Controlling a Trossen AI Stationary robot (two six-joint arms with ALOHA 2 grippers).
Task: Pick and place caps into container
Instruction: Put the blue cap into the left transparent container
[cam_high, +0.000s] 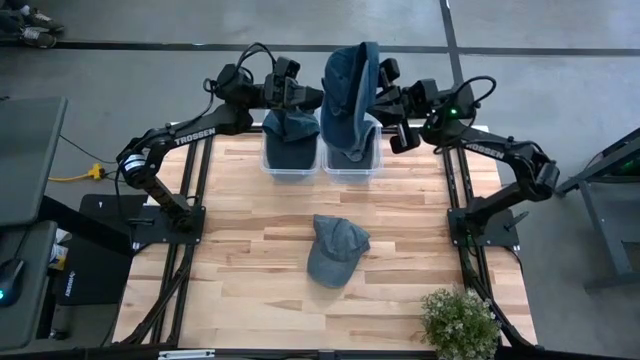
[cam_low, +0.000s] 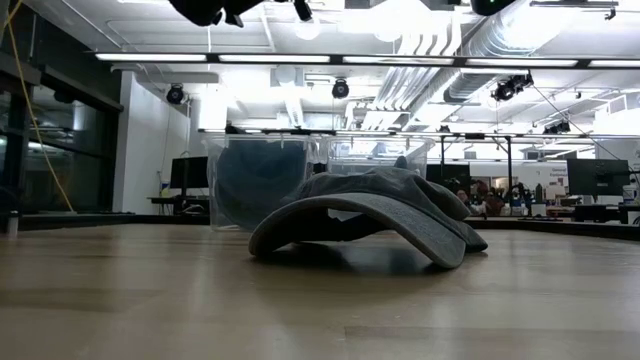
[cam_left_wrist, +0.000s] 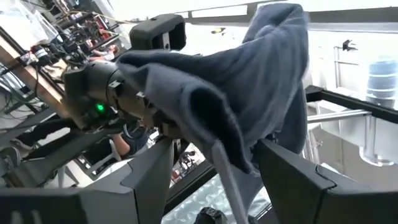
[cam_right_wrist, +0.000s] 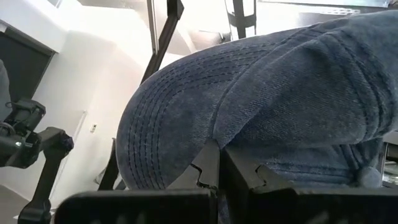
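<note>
A dark blue denim cap (cam_high: 350, 90) hangs high over the right clear bin (cam_high: 352, 168), held by my right gripper (cam_high: 388, 103), which is shut on it (cam_right_wrist: 221, 163). My left gripper (cam_high: 308, 97) is open beside that cap. In the left wrist view its fingers stand on either side of the hanging cap (cam_left_wrist: 249, 106), and I cannot tell whether they touch it. The left bin (cam_high: 290, 165) holds another cap (cam_high: 290, 128). A faded grey-blue cap (cam_high: 335, 250) lies on the table's middle, crown up, with its brim toward the near edge (cam_low: 370, 215). My right gripper pinches the denim cap between its two fingers at the cap's edge below the stitched brim (cam_right_wrist: 211, 134), coming level from the table's right. The cap is lifted clear. It drapes over the fingers and hangs slack below them.
The two bins stand side by side at the table's far edge. A potted plant (cam_high: 460, 320) sits at the near right corner. Bare wood (cam_high: 240, 250) lies around the grey-blue cap. The arm bases (cam_high: 165, 215) stand at the table's left and right sides.
</note>
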